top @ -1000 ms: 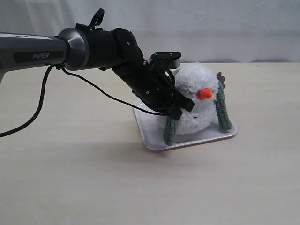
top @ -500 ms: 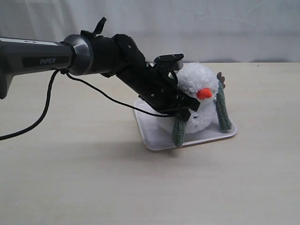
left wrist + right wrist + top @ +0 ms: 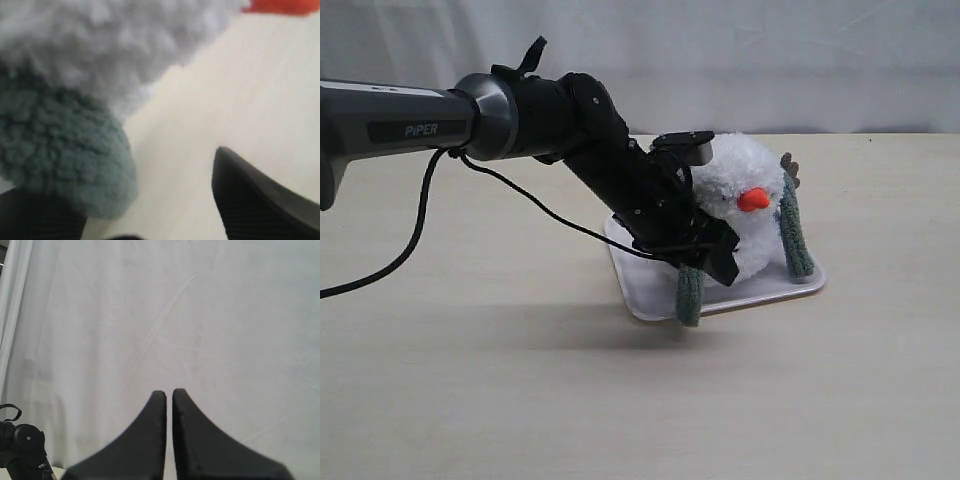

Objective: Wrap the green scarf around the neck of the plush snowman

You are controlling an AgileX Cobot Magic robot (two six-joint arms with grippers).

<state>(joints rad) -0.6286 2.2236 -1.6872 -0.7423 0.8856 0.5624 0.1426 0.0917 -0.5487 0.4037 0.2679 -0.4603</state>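
Approach step, I judge: my left gripper has its jaws wide apart, gripping nothing, beside one end of the green scarf draped round the plush snowman on its tray; next, grip that end w/o snagging fuzz.

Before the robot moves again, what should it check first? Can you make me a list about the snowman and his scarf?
1. Left tool jaws wide apart, not pinching the green scarf: ok.
2. One scarf end hangs down on each side of the plush snowman: ok.
3. Scarf ends crossed over his front: not ok, they hang apart.
4. Scarf lying snug behind him: cannot tell, the arm and his fluff hide it.
5. Snowman sitting on the tray: ok.
6. Right tool shut and holding nothing: ok.
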